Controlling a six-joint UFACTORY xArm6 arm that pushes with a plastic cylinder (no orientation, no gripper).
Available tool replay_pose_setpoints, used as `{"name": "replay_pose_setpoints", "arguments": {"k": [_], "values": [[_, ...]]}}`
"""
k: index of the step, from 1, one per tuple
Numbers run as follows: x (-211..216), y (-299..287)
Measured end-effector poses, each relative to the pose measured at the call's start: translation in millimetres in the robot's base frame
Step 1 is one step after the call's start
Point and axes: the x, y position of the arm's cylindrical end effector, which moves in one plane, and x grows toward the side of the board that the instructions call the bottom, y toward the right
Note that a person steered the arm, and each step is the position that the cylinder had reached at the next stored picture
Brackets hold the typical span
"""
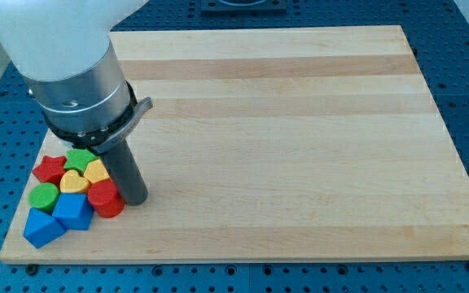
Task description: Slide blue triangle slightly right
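The blue triangle (42,228) lies at the bottom left corner of the wooden board (300,122), at the lower left of a tight cluster of blocks. A blue cube (73,211) touches its right side and a green cylinder (44,196) sits just above it. My tip (134,198) rests on the board at the right edge of the cluster, right beside a red cylinder (105,198). The tip is well to the right of the blue triangle, with the blue cube and red cylinder between them.
The cluster also holds a red star (50,168), a green star (79,159), a yellow heart (74,181) and a yellow block (97,172). The arm's white and grey body (72,73) hangs over the board's left side. The board's left and bottom edges are close to the blocks.
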Motion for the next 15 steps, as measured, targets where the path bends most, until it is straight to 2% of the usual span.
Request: {"name": "replay_pose_setpoints", "arguments": {"k": [1, 2, 3, 4, 5, 6, 7, 10, 13, 15], "values": [[-58.7, 29.3], [-127.2, 7.2], [-152.8, -92.1], [-146.3, -163.4], [-116.1, -162.8], [-53.7, -163.0], [-52.4, -163.3], [31.1, -162.4], [57.1, -141.7], [57.4, -123.5]]}}
